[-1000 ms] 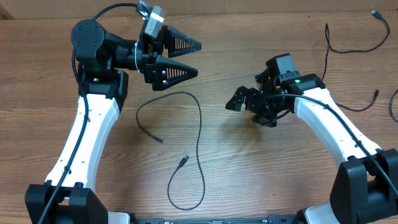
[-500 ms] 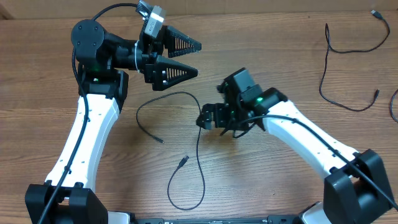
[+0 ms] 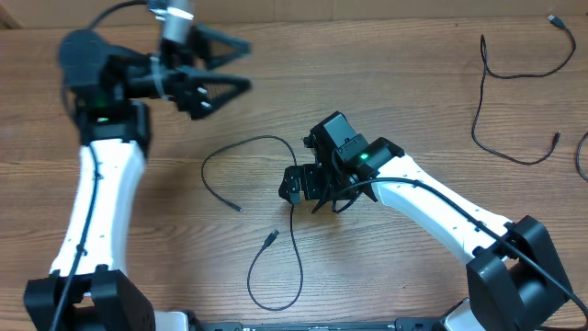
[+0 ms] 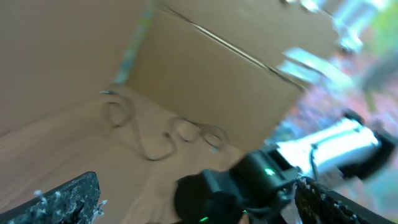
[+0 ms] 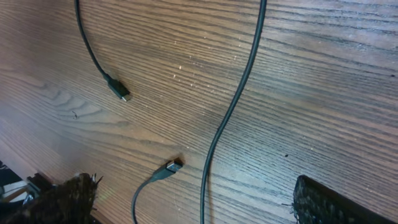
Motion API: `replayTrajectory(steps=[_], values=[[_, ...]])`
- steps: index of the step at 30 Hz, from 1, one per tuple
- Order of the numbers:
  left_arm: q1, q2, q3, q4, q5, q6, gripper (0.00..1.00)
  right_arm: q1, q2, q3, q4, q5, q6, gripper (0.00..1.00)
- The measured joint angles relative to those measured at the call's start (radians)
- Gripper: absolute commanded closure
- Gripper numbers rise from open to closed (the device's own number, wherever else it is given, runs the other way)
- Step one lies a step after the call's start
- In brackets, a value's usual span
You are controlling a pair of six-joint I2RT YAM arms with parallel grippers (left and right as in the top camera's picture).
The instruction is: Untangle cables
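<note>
One thin black cable (image 3: 296, 170) lies loose on the wood table in the middle, with both plug ends (image 3: 239, 209) (image 3: 271, 238) free. My right gripper (image 3: 308, 191) hangs open directly over its long run. In the right wrist view the cable (image 5: 233, 112) passes between the open fingers (image 5: 199, 205), with the plugs (image 5: 121, 92) (image 5: 174, 165) to the left. A second cable (image 3: 478, 119) lies at the far right. My left gripper (image 3: 246, 64) is open and empty at the top left. Its wrist view is blurred, with the fingers (image 4: 199, 208) wide apart.
A third cable's bend (image 3: 582, 156) shows at the right edge. A cardboard wall (image 4: 205, 81) stands behind the table's far edge, with cables (image 4: 155, 134) before it. The right arm's body (image 3: 432, 198) stretches across the centre right.
My right gripper has moved left from the table's centre right to above the middle cable. My left arm has swung left and back, its gripper still open.
</note>
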Motion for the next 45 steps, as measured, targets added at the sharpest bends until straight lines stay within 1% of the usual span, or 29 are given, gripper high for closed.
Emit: replayTrajectory(steps=[2,3,7,9,11,15,16,18,20,23,29,30,33,38,40,42,45], values=[[0.059,0.0,0.001,-0.056,-0.032,-0.021,0.0,0.0,0.0,0.0,0.002,0.0,0.0,0.0],[0.088,0.0,0.002,-0.109,-0.056,-0.027,0.0,0.0,0.0,0.0,0.005,0.0,0.0,0.0],[0.166,0.002,0.002,-0.372,-0.217,-0.039,0.0,0.0,0.0,-0.001,0.011,0.0,0.0,0.0],[0.175,0.003,0.002,-0.496,-0.313,-0.005,0.0,0.0,0.0,-0.001,0.011,0.0,0.001,0.0],[0.175,0.004,0.002,-0.609,-0.403,0.062,0.0,0.0,0.0,-0.002,0.011,0.0,0.0,0.0],[0.162,0.004,0.004,-0.89,-0.552,0.303,0.0,0.0,0.0,-0.002,0.012,0.001,0.0,0.0],[0.154,0.004,0.005,-0.999,-0.607,0.386,0.0,0.0,0.0,-0.002,0.015,0.0,0.001,0.0],[0.149,0.005,0.003,-1.137,-0.689,0.488,0.01,0.0,0.0,-0.002,0.024,0.0,0.001,0.0],[0.144,0.005,0.0,-1.27,-0.785,0.573,0.0,0.0,0.0,-0.002,0.043,0.005,0.001,0.0],[0.153,0.005,0.0,-1.393,-0.881,0.64,0.0,0.0,0.0,-0.002,0.079,0.03,0.001,0.0],[0.182,0.005,0.0,-1.511,-0.969,0.698,0.01,0.0,0.0,-0.002,0.163,0.099,-0.034,0.0],[0.185,0.005,0.0,-1.529,-0.976,0.701,0.01,0.001,0.001,-0.002,0.167,0.122,-0.042,0.01],[0.192,0.005,0.0,-1.583,-0.987,0.716,0.0,0.001,0.003,-0.002,0.178,0.191,-0.063,0.09],[0.192,0.002,0.0,-1.665,-0.993,0.764,0.0,0.002,0.024,-0.002,0.2,0.253,-0.11,0.12],[0.192,-0.016,0.0,-1.695,-0.996,0.79,0.01,0.006,0.047,-0.002,0.209,0.267,-0.139,0.15],[0.192,-0.052,0.0,-1.719,-0.999,0.814,0.0,0.014,0.078,-0.002,0.229,0.275,-0.166,0.23],[0.192,-0.15,0.0,-1.751,-1.0,0.855,0.0,0.027,0.127,-0.002,0.274,0.28,-0.188,0.31]])
